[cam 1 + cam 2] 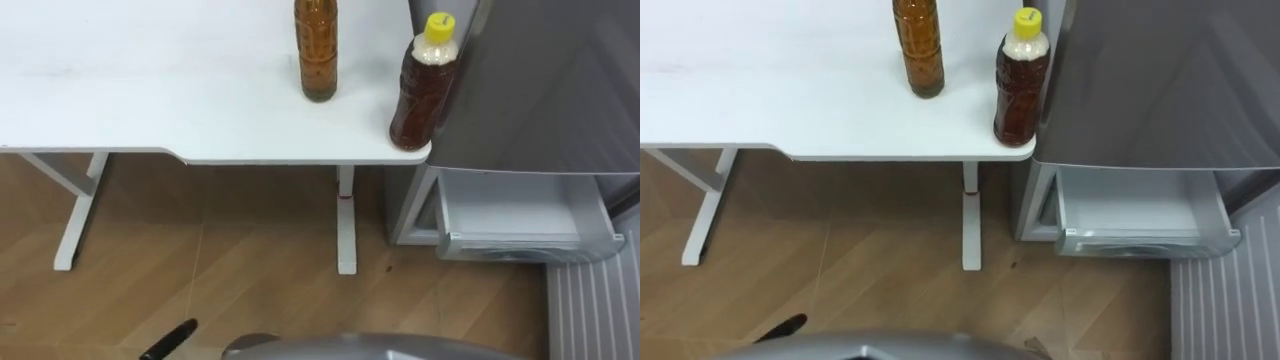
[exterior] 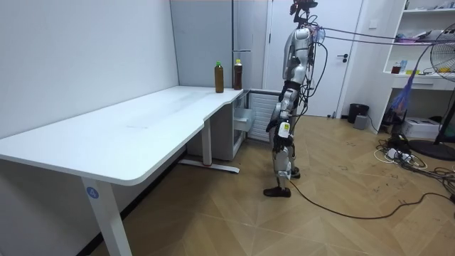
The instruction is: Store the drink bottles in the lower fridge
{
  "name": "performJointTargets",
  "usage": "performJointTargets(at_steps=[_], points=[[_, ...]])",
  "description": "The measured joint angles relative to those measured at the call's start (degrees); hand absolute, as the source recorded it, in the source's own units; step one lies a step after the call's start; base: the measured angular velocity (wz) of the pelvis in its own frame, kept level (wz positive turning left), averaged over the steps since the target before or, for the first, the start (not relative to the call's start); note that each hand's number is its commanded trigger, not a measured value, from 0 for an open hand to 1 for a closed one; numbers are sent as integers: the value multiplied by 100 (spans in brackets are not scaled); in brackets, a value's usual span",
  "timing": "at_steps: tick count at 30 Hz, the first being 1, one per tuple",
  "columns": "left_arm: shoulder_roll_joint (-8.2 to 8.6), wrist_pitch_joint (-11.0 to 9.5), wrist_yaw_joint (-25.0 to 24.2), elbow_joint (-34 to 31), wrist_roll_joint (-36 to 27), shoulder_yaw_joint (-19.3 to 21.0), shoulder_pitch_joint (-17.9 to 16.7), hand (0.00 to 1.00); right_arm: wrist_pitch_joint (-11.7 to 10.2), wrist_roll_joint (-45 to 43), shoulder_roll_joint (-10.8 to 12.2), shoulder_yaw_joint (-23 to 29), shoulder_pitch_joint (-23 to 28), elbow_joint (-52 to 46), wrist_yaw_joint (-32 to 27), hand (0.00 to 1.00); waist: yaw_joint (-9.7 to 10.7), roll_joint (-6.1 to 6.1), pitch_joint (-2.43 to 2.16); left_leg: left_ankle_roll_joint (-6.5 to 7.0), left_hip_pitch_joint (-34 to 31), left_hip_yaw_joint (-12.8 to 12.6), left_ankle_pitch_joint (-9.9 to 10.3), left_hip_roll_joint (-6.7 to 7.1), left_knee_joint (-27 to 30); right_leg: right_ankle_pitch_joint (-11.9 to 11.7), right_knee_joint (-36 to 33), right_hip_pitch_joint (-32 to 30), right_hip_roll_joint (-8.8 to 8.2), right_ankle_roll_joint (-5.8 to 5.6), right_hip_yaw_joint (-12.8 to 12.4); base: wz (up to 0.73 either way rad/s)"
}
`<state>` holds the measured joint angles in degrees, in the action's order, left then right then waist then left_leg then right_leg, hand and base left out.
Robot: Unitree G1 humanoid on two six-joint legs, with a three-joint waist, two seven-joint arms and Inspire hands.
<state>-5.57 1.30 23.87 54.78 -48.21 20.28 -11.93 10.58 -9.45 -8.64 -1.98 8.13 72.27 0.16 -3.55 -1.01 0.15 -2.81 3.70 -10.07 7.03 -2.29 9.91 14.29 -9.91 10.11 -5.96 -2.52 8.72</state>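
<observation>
Two drink bottles stand on the white table [image 1: 150, 90] near its right end. One is a tall amber bottle [image 1: 318, 50] whose cap is cut off by the view's top edge. The other is a dark brown bottle with a yellow cap [image 1: 422, 90], at the table's corner right beside the grey fridge [image 1: 540, 90]. The fridge's lower drawer [image 1: 520, 215] stands pulled out and holds nothing. In the room view I stand upright about a step back from the table end and fridge, and my left hand [image 2: 273, 126] hangs by my thigh.
The table's white leg [image 1: 346, 225] stands on the wooden floor to the left of the drawer. In the room view the long white table [image 2: 128, 135] runs along the wall, with a fan [image 2: 444, 85], shelves and boxes at the room view's right.
</observation>
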Motion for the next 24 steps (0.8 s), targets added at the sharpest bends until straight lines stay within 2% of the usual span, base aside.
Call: performJointTargets(at_steps=[1, 4, 6, 12, 15, 21, 24], points=[[0, -32, 109, -112, -69, 28, -10, 0, 0, -13, -1, 3, 1, 1, 0, 0, -2, -1, 1, 0, -3, 2, 1, 0, 8, 0, 0, 0, 0, 0, 0, 0], [-6, -305, 636, -599, -299, 88, -10, 0, -3, -137, -20, 91, 2, -53, 0, 0, -7, 10, -2, 17, -77, 45, 81, -3, 153, 5, -12, -1, -4, -8, 26, 1], [-17, -543, 978, -908, -280, 90, 15, 0, -73, -234, -37, 114, 8, -75, -1, 0, 7, 61, -15, 28, -107, 82, 117, -1, 194, -7, -2, -1, -6, -28, 27, 0], [-21, -863, 1739, -1887, -279, 104, 16, 0, -133, -213, -45, 110, 171, -329, 1, 0, -1, 67, -22, 24, -121, 141, 125, 3, 184, -9, 5, -1, -4, -28, 76, 2], [-72, -1139, 2191, -2488, -249, 91, 88, 0, -198, -216, -75, 111, 220, -374, 0, 0, -2, 95, -27, 21, -138, 153, 128, 4, 197, -9, 17, -6, -4, -28, 84, 0], [-178, -1194, 2660, -3689, 372, 100, 111, 0, -244, -216, -92, 116, 248, -375, 20, 0, 3, 124, -40, 17, -140, 162, 134, 5, 200, -9, 20, -4, 0, -27, 76, 0], [-243, -1260, 2834, -4311, 1252, 95, 115, 0, -246, -211, -103, 112, 251, -362, 38, 0, 26, 142, -47, 17, -119, 196, 134, 11, 197, -10, 16, 22, 1, -26, 81, 0]])
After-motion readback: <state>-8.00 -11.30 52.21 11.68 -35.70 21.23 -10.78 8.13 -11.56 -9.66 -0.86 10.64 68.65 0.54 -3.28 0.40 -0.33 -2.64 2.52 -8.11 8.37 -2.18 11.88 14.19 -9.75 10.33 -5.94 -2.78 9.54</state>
